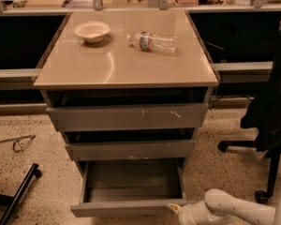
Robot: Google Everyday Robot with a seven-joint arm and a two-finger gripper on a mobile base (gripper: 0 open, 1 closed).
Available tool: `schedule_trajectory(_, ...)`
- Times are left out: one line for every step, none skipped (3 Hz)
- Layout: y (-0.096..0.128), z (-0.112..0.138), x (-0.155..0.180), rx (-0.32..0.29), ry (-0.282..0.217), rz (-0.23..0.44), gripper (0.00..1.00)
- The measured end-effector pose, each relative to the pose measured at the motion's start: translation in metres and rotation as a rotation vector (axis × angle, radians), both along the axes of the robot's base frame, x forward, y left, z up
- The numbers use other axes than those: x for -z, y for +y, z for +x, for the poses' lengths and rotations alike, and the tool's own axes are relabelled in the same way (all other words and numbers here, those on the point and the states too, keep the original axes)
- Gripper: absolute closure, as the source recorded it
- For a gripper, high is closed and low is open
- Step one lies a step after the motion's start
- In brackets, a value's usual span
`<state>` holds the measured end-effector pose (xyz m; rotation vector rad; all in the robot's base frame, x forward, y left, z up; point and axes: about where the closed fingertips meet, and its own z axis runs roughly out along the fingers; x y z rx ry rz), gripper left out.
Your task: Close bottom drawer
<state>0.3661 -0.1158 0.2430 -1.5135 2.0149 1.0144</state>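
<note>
The bottom drawer (131, 207) is the lowest of three grey drawers in the tan-topped cabinet (126, 69). It is pulled well out, and its shallow grey box looks empty inside. My white arm comes in from the lower right. My gripper (178, 212) is at the right end of the drawer's front, low in the view and partly cut off by the bottom edge. The middle drawer (131, 149) and the top drawer (129, 117) with white scratch marks stand slightly out.
A white bowl (92, 31) and a plastic bottle (152, 41) lying on its side are on the cabinet top. A black office chair (269, 125) stands at the right. A black bar (18, 191) and a thin metal object (18, 143) lie on the speckled floor at left.
</note>
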Motion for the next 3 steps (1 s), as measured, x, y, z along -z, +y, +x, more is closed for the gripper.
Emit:
schedule_trajectory(0.001, -0.013, 0.03, -0.004, 0.034, 0.021, 0.0)
schedule_trajectory(0.004, -0.011, 0.053, -0.039, 0.048, 0.014, 0.0)
schedule_trajectory(0.003, 0.015, 0.066, -0.059, 0.029, -0.041, 0.0)
